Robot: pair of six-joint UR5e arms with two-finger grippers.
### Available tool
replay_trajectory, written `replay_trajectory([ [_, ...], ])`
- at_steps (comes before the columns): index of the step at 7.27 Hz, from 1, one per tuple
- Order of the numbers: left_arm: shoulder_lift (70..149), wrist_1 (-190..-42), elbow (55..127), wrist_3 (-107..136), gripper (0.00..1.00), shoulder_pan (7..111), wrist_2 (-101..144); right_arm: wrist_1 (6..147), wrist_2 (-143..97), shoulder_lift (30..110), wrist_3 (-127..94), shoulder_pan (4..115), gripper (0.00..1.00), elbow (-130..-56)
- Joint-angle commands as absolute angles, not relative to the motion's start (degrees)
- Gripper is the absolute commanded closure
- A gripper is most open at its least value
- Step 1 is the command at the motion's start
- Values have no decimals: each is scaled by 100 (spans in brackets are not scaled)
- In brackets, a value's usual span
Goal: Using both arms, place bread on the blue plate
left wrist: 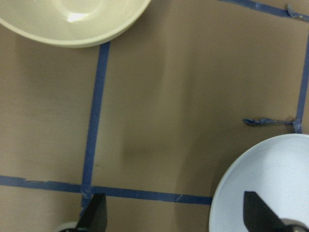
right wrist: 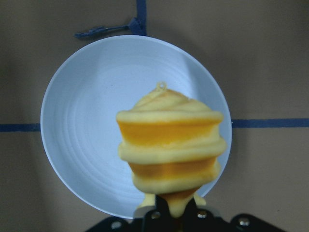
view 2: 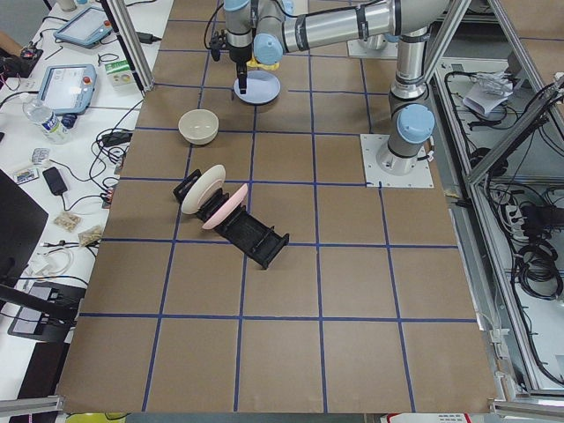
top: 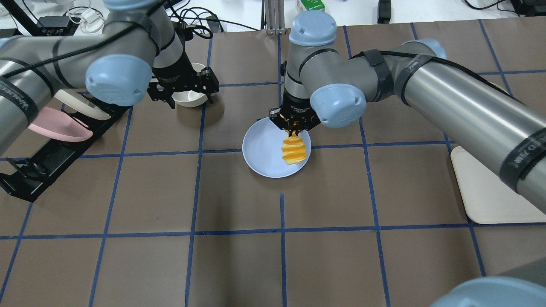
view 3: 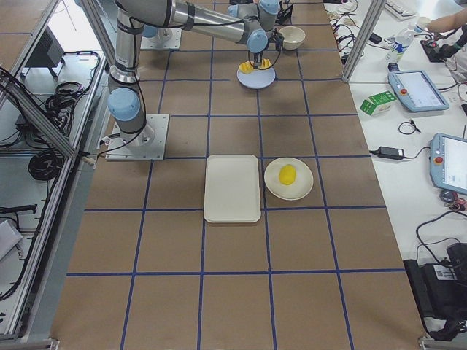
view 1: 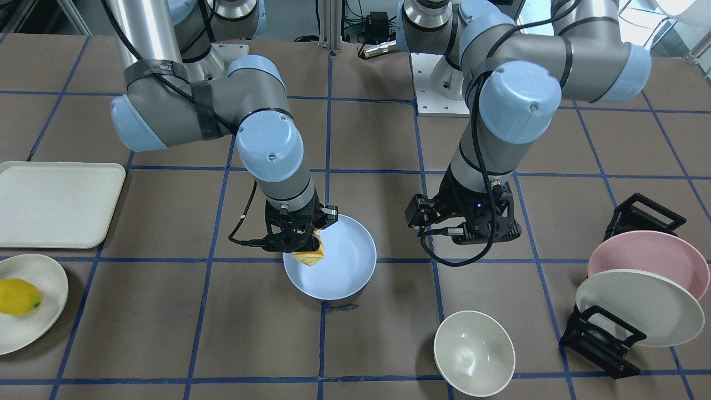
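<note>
The blue plate [view 1: 344, 269] [top: 262, 160] lies on the brown table near the middle. My right gripper [view 1: 303, 241] [top: 293, 128] is shut on one end of the bread [view 1: 310, 257] [top: 294, 150]. The loaf hangs end-down over the plate's robot-side half. The right wrist view shows the bread [right wrist: 169, 145] straight over the plate [right wrist: 82, 135]; I cannot tell if it touches. My left gripper [view 1: 465, 233] [top: 186, 90] is open and empty, off to the plate's side, above the table. Its fingertips [left wrist: 94, 215] frame bare table and the plate's edge [left wrist: 270, 179].
A cream bowl [view 1: 474, 353] [top: 190, 97] sits near my left gripper. A black rack holds a pink plate [view 1: 647, 258] and a cream plate [view 1: 639, 308]. A white tray [view 1: 55, 203] and a cream plate with a lemon [view 1: 18, 296] lie on my right side.
</note>
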State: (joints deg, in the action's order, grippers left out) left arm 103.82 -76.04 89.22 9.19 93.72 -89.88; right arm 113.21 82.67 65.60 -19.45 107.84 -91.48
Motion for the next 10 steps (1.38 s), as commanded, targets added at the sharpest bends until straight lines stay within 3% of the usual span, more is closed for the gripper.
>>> replay_trajectory([
  [1,9881,-8768,8473,879,0,9395,-9026,11950,8253,6241,-2258,11047,100,-9158],
  [3,9267,-9147,8595,774,0,9404,-9026,12171,8271,6039,-2311,11197,100,-9211],
  [5,9097,-9150,8648,528,0,9404,-9026,12173,8271,5906,-2364,11197,55,-9211],
  [7,8983,-9079,8648,370,0,9369,-9044,12164,8323,5898,-2364,11197,29,-9237],
  [8,8956,-9044,8675,343,0,9387,-9035,12147,8358,5915,-2286,11197,0,-9194],
  [10,8921,-9071,8806,142,0,9387,-9053,12129,8358,5967,-2277,11180,0,-9132],
])
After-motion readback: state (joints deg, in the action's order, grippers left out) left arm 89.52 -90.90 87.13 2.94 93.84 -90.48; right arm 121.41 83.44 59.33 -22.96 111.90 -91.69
